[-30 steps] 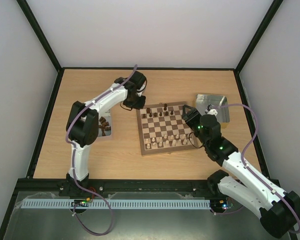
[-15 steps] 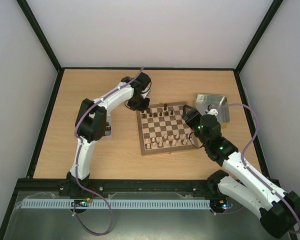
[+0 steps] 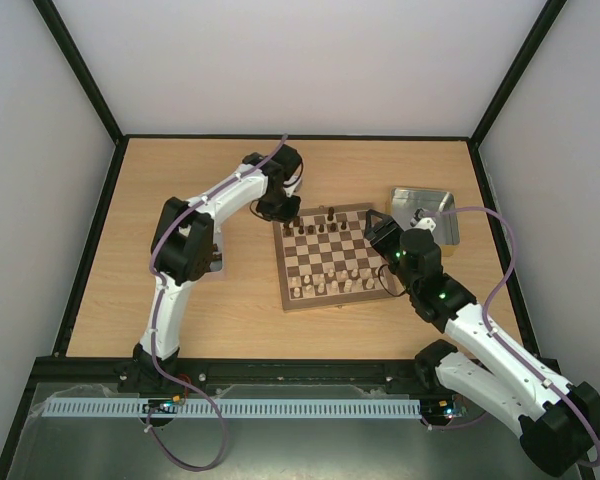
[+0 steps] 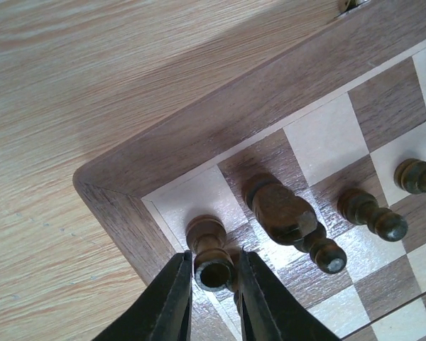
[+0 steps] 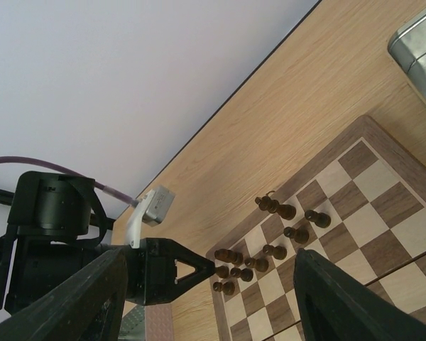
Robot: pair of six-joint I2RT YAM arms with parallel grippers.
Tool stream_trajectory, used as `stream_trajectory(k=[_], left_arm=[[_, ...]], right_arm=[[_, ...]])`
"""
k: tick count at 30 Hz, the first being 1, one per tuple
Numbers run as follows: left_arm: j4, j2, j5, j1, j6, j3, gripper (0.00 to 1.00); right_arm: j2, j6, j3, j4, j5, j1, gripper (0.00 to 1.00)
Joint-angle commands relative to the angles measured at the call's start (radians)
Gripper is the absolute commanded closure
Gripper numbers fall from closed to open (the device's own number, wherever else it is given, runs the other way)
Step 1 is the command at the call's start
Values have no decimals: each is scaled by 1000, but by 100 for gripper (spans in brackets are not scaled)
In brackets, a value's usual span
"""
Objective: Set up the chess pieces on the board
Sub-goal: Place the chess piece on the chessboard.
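- Board (image 4: 220, 121): the left hand (image 4: 214, 278), if it presses down, could shift it.
- Right hand (image 3: 380, 226), spread, hovers by the board's right edge and is unlikely to interfere.
- Knight (image 4: 280, 209), beside the board's corner square: parting fingers may topple it.
- The corner piece (image 4: 207, 238), pinched by the left hand, could tip on release.

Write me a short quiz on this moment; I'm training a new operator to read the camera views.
1. True or false: the right gripper holds a chess piece.
2. Held by the left gripper, the dark piece is: A) at a corner of the board; B) at its centre; C) off it entirely.
3. Fill in: seen from above, the pieces nearest the arm bases are ____ in colour.
Key: 1 false; 2 A; 3 pale cream.
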Motion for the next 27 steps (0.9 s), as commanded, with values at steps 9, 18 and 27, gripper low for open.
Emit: stream_trajectory(k=[9, 18, 27], left_arm=[[-9, 10, -32, -3, -4, 27, 75], [22, -3, -14, -3, -7, -9, 84], [52, 5, -60, -3, -20, -15, 83]], right_arm=[[-1, -16, -4, 25, 8, -3, 36], [1, -11, -7, 25, 8, -3, 36], [3, -13, -8, 23, 10, -3, 36]])
